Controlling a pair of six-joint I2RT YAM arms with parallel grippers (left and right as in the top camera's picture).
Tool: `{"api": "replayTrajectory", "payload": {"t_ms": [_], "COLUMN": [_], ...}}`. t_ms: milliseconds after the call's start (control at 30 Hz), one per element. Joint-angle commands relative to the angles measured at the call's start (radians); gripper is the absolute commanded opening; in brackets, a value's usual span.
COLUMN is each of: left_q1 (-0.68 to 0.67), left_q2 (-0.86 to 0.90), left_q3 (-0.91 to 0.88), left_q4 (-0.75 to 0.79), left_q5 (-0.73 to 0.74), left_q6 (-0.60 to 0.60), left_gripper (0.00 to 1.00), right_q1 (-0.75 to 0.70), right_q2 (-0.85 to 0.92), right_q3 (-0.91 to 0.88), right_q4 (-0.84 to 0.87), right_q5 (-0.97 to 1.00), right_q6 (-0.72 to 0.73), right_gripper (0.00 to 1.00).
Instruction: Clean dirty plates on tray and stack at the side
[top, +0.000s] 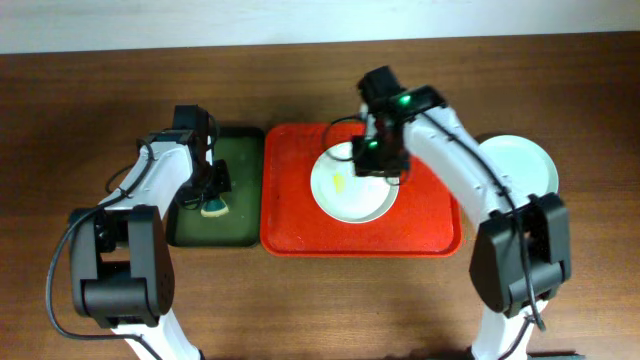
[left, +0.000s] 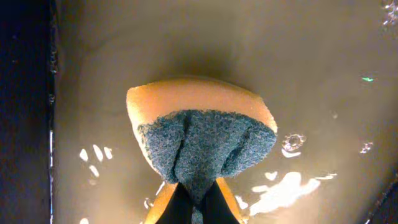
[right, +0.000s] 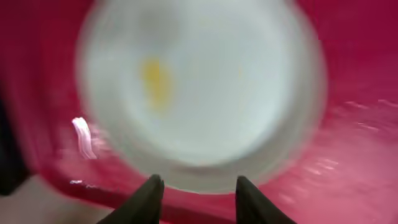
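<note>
Right hand (right: 198, 191), fingers parted and empty, hovers over the far rim of the pale plate (top: 350, 188) with a yellow smear, which lies in the red tray (top: 290, 215). Left hand (left: 194, 205), left of that tray, is clenched on a sponge (left: 199, 134) over the green tray (top: 240, 225). A second plate (top: 522, 165) rests on the worktop (top: 100, 80) right of the red tray.

The brown wooden table (top: 300, 310) is carrying three things in a row. The red tray (top: 290, 238) is lying near the middle. The smaller dark green tray (top: 245, 150) is sitting just beside it on the left, their long edges running parallel. A pale plate (top: 530, 160) is resting directly on the wood just beside the red tray's right edge.
</note>
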Motion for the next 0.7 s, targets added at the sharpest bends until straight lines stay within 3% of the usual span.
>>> {"api": "replayTrajectory", "payload": {"t_ms": [0,133,400,667], "left_q1": [-0.026,-0.060,-0.066,-0.070], "left_q2": [0.005,0.005,0.005,0.005], "left_q3": [-0.001,-0.001,-0.001,-0.001], "left_q4": [0.019,0.025,0.031,0.033], "left_q5": [0.060,0.063,0.063,0.063], "left_q6": [0.048,0.048,0.048,0.048], "left_gripper": [0.00,0.00,0.00,0.00], "right_q1": [-0.103,-0.182,-0.180,-0.180], "right_q2": [-0.008,-0.002,-0.002,-0.002], "right_q3": [0.008,-0.044,-0.285,-0.286], "right_q4": [-0.058,-0.074,0.196,0.259], "right_q5": [0.084,0.085,0.036,-0.120], "right_q6": [-0.019,-0.019,-0.015,-0.015], "right_gripper": [0.40,0.40,0.40,0.40]}}
